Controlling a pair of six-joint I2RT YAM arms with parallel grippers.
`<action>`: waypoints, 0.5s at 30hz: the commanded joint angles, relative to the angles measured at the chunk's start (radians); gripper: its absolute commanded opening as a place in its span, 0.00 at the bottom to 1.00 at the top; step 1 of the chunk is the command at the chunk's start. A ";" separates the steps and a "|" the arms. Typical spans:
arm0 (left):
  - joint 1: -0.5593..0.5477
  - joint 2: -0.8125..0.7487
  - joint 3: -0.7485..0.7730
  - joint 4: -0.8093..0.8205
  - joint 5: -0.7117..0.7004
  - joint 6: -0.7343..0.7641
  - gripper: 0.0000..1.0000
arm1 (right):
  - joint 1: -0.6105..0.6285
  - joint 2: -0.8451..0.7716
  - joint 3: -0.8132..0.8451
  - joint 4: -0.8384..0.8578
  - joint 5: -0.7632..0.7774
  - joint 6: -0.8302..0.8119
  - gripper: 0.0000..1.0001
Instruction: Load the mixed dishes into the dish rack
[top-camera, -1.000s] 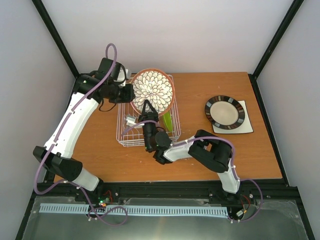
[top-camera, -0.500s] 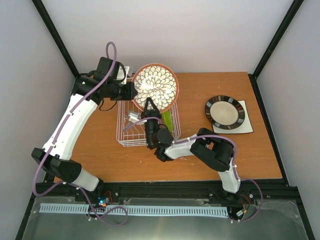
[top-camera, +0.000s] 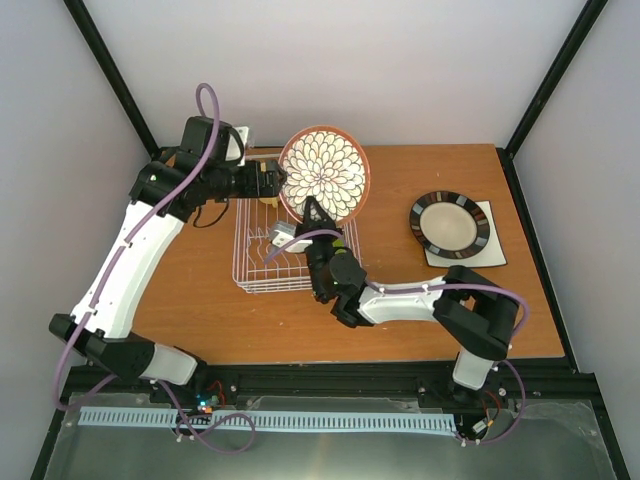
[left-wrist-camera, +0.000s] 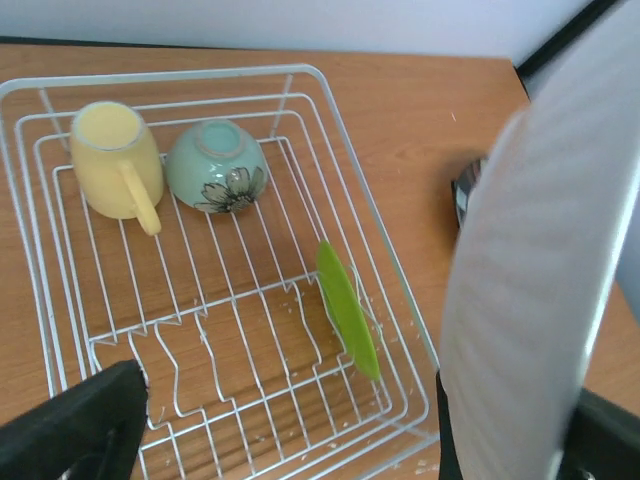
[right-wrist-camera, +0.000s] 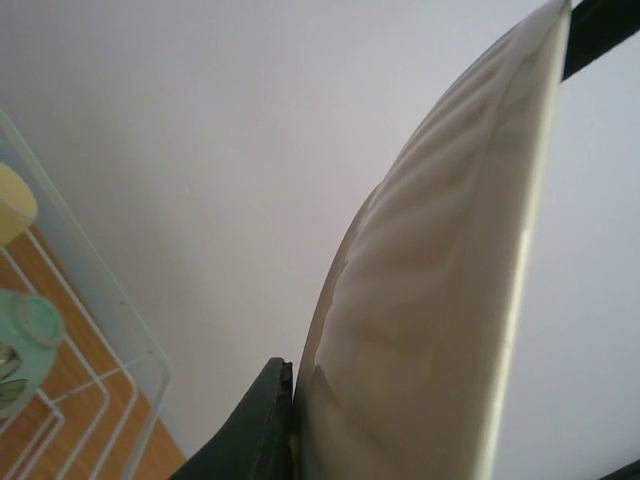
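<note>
The right gripper (top-camera: 314, 212) is clamping the lower rim of the petal-patterned red-rimmed plate (top-camera: 323, 173), which is standing upright above it. Its wrist view is showing only one finger (right-wrist-camera: 262, 425), pressing on the plate's pale back. Just to the left, the left gripper (top-camera: 270, 180) is gaping wide, with the plate's edge beside its right finger. Below both grippers, and clear only from the left wrist, the dish rack (left-wrist-camera: 60, 300) is carrying the yellow cup (left-wrist-camera: 110, 160), the pale mint bowl (left-wrist-camera: 217, 178) and the small lime-green plate (left-wrist-camera: 347, 308) on edge. Well off to the right, the dark-rimmed cream plate (top-camera: 450, 224) is sitting on the square white plate (top-camera: 492, 255).
</note>
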 joint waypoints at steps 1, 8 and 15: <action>0.010 -0.044 0.000 0.056 -0.134 -0.005 1.00 | 0.005 -0.127 0.000 -0.118 -0.016 0.265 0.03; 0.024 -0.180 -0.037 0.240 -0.326 0.024 1.00 | -0.002 -0.347 0.054 -0.674 -0.156 0.785 0.03; 0.026 -0.289 -0.061 0.369 -0.492 0.074 1.00 | -0.039 -0.412 0.120 -0.922 -0.274 0.983 0.03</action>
